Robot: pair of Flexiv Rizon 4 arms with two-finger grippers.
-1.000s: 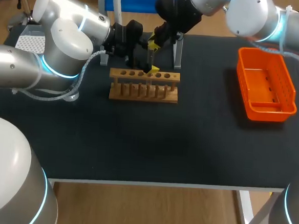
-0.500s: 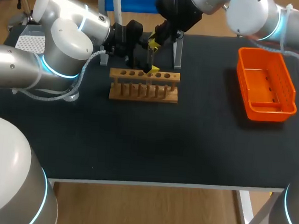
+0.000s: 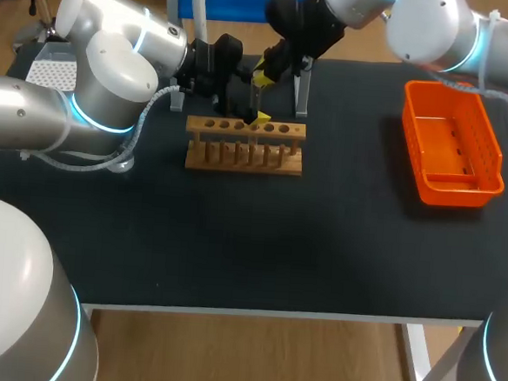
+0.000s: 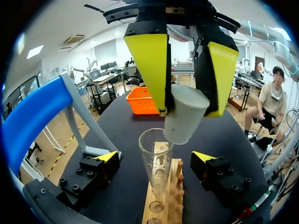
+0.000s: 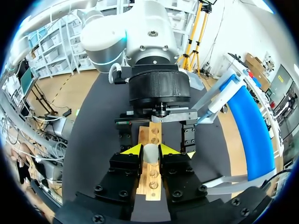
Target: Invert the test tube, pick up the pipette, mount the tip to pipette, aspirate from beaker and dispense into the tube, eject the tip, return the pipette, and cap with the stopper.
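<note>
Capping step. Yellow fingers [image 4: 147, 65] of the right gripper [image 4: 187, 111] pinch the white stopper [image 4: 186, 119], slightly tilted, just above the open mouth of the test tube [image 4: 155, 154]. The left gripper [image 4: 156, 157] is spread either side of the tube, apart from it. The tube stands in the wooden rack [image 3: 245, 144], upper middle of the head view. Best practice, as judged: level the stopper, centre it over the rim, then press straight down, gently.

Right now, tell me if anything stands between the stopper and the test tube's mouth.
Nothing visible does. The stopper, gripped by the right end effector, hangs tilted, close over the open mouth of the test tube, slightly off-centre.
</note>
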